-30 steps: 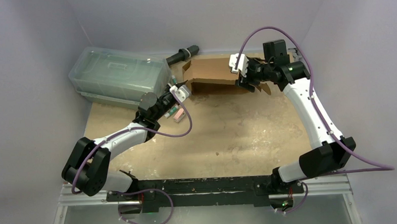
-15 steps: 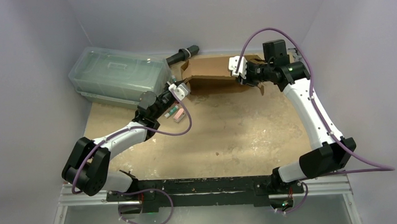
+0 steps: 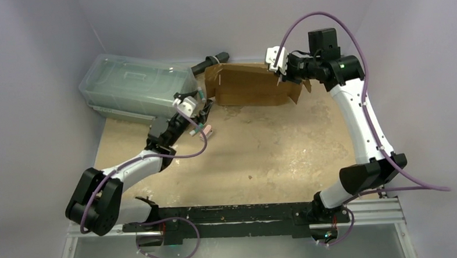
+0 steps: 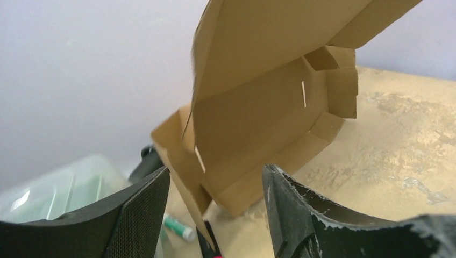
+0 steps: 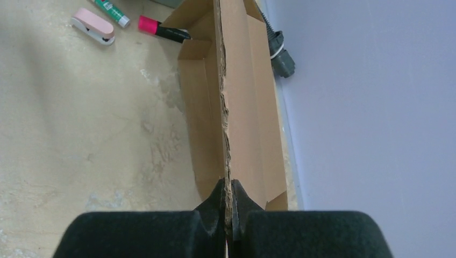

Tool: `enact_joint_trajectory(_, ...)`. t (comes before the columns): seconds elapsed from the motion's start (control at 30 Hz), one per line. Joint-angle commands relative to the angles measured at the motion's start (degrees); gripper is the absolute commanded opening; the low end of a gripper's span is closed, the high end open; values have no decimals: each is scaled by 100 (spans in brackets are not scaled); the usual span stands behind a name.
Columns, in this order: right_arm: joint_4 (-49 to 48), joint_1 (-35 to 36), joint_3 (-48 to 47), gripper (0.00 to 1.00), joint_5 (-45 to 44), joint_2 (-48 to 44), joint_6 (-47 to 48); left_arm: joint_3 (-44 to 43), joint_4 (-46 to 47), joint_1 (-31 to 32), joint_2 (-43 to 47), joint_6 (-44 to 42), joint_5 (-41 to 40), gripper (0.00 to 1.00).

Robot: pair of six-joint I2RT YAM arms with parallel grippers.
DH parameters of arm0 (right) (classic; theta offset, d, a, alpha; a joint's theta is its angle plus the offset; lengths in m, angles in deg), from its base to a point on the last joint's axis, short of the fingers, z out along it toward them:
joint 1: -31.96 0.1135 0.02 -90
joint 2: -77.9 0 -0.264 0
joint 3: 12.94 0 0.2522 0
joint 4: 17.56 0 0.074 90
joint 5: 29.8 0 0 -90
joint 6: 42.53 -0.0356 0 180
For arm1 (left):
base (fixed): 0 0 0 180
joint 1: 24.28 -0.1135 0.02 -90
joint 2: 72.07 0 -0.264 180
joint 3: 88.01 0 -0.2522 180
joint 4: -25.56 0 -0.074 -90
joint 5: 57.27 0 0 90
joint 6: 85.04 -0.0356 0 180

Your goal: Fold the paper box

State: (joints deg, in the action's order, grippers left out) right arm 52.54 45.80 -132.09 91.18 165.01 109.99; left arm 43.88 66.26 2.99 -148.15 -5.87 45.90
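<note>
At the upper left of the top view, a clear container [image 3: 134, 86] sits against the back wall. Just right of it, the left gripper [image 3: 199, 109] hovers with its jaws wide apart and nothing between them. In its wrist view the fingers [image 4: 134, 215] frame the left end of the box [image 3: 250, 84], which is close ahead but apart from them. A pink object [image 3: 206, 131] lies on the table [image 3: 262, 156] just below this gripper, with a glue stick [image 5: 110, 12] and a marker [image 5: 161, 29] beside it. The box occupies the upper centre, along the back wall, with its long axis running left to right across the frame. A dark tool [image 3: 210, 63] pokes out behind its left corner. The base rests on the table, a long panel is raised above it, and a short side flap splays outward at the left end. Toward the upper right, the right gripper [image 3: 279, 68] is pinched tight on the free edge of that raised panel near its right end; its wrist view shows the cardboard edge-on, clamped between the closed tips. The box looks only partly formed. The coming move seems to turn on the left end. That splayed flap lies just up and right of the open left gripper, so the left arm is plainly the nearer one, while the right is busy propping the panel. The flap's crease crosses the long axis, so pushing rightward along that axis would likely fold it inward.
</note>
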Motion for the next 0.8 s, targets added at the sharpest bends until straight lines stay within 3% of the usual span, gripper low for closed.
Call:
enact_joint_trajectory(0.0,510,-80,-618,0,106,300,-229,899,1043,-258,516,1264,-279,64)
enact_joint_trajectory(0.27,1207,-163,-1538,0,250,535,-242,1493,1754,-275,271,1292,-517,64)
enact_joint_trajectory(0.53,1801,-165,-2191,0,345,262,-242,1749,1213,-275,1127,1384,-1193,62)
enact_joint_trajectory(0.77,2031,-164,-2216,0,288,-182,-264,1818,337,-275,1946,1510,-1299,61)
